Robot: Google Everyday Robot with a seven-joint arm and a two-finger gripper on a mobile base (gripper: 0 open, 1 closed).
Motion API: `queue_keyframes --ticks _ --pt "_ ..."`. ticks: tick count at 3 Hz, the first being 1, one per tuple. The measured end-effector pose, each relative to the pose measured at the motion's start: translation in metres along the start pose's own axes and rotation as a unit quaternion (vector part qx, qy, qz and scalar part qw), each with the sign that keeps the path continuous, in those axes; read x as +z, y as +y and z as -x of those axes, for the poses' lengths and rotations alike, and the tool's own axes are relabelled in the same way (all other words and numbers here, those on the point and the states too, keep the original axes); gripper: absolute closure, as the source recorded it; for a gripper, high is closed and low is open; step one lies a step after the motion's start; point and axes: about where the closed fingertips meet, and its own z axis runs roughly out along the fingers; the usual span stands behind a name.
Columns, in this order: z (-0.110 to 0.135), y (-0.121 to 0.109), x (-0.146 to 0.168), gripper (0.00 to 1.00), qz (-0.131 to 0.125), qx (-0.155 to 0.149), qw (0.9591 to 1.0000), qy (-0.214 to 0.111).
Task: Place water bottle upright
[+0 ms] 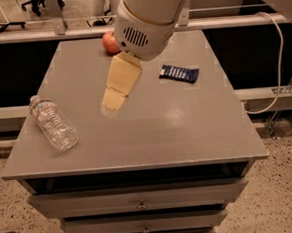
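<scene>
The water bottle [52, 122] lies on its side near the left edge of the grey table top [187, 130], its white cap toward the far left. It is clear and ribbed, with a white label. My gripper [111, 107] hangs over the middle of the table from the large white arm, to the right of the bottle and apart from it. It holds nothing that I can see.
A red apple [110, 43] sits at the back of the table, partly behind the arm. A dark blue snack packet [179, 73] lies right of centre. Drawers [142, 204] run below the table front. A white cable [277, 54] hangs at the right.
</scene>
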Motion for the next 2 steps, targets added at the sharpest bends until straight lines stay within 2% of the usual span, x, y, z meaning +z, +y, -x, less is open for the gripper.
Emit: queue_keyframes --ticks 1,2 --pt "0.003 0.001 0.001 0.00 0.000 0.000 1.0000 -0.004" --pt "0.025 0.010 0.010 0.00 -0.002 -0.004 0.9996 -0.028"
